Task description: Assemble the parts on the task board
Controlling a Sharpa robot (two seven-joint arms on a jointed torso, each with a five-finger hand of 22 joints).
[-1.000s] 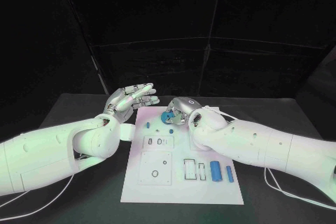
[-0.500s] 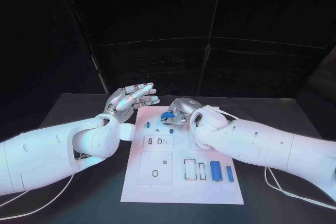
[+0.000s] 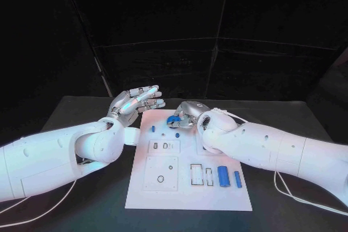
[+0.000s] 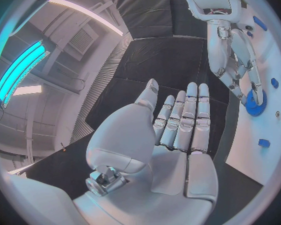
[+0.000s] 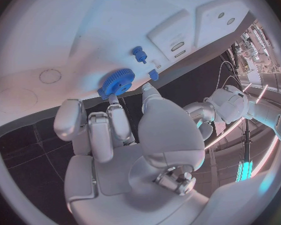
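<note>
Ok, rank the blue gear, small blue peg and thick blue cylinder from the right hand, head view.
1. blue gear, held by the right hand.
2. small blue peg, just left of it.
3. thick blue cylinder, at the board near end.

My right hand [image 3: 187,112] has crept slightly toward the far end of the task board [image 3: 190,191] with the blue gear [image 3: 174,121] at its fingertips; my right arm has swung a little farther from the board's middle.

No text, label, brand, number or sign can be read anywhere.
</note>
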